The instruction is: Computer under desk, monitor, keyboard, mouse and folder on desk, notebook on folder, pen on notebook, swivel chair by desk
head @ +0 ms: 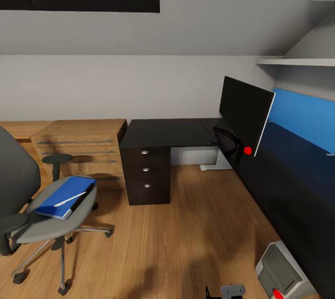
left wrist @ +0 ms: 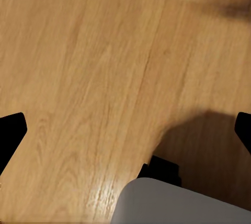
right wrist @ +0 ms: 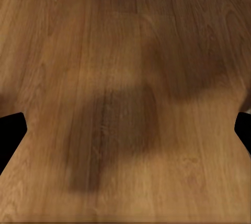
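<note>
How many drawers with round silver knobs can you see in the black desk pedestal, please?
3, stacked in the pedestal under the desk's left end: top drawer, middle drawer, bottom drawer. None looks hidden.

Desk top (head: 163, 132): bare black surface from its left edge to the inner corner; the monitor (head: 244, 114) stands at the right end on its stand.
Under desk: open gap between the drawer pedestal (head: 146, 174) and the white leg (head: 215, 162).
Floor (head: 186, 224): open wood in front of the desk.
Left side: swivel chair (head: 42, 206), the folder (head: 65, 196) and pen (head: 70, 199) on its seat; the wood chest (head: 83, 145) touches the desk's left edge.
Lower right: grey computer case (head: 281, 269) on the floor.
</note>
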Robot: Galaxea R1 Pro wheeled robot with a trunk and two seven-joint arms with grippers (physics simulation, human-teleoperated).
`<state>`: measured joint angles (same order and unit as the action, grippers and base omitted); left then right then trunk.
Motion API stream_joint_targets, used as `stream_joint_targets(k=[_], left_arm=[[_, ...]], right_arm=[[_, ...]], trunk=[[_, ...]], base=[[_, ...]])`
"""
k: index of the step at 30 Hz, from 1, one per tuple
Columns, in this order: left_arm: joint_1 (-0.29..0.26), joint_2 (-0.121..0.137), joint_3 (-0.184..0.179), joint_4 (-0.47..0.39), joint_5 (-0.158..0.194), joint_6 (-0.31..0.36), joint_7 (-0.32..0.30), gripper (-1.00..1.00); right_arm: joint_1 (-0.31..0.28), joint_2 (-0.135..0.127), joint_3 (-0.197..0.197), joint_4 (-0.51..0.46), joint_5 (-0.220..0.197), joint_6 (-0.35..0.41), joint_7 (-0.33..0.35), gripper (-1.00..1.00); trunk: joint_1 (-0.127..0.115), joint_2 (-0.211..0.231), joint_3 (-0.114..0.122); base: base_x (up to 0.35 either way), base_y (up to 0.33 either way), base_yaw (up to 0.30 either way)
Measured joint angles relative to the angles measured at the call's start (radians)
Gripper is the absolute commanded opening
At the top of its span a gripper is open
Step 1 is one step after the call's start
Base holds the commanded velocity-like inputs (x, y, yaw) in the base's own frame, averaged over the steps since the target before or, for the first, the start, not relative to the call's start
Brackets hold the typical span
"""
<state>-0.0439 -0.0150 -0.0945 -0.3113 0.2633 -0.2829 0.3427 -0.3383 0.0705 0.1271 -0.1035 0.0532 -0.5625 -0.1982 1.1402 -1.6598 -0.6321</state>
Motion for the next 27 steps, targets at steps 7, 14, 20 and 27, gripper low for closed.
stream_joint_targets(k=[7, 14, 20, 27], left_arm=[[0.0, 0.001, 0.0, 0.001, 0.0, 0.0, 0.0, 1.0], [0.0, 0.001, 0.0, 0.0, 0.0, 0.0, 0.0, 1.0], [0.0, 0.001, 0.0, 0.0, 0.0, 0.0, 0.0, 1.0], [0.0, 0.001, 0.0, 0.001, 0.0, 0.0, 0.0, 1.0]], right_arm=[[0.0, 0.0, 0.0, 0.0, 0.001, 0.0, 0.0, 1.0], [0.0, 0.0, 0.0, 0.0, 0.001, 0.0, 0.0, 1.0], [0.0, -0.001, 0.0, 0.0, 0.001, 0.0, 0.0, 1.0], [0.0, -0.001, 0.0, 0.0, 0.001, 0.0, 0.0, 1.0]], trunk=[[0.001, 0.0, -0.011], [0.001, 0.0, -0.022], [0.001, 0.0, -0.031], [0.001, 0.0, -0.042]], base=[[-0.186, 0.0, 0.0], [-0.33, 0.0, 0.0], [-0.336, 0.0, 0.0], [-0.337, 0.0, 0.0]])
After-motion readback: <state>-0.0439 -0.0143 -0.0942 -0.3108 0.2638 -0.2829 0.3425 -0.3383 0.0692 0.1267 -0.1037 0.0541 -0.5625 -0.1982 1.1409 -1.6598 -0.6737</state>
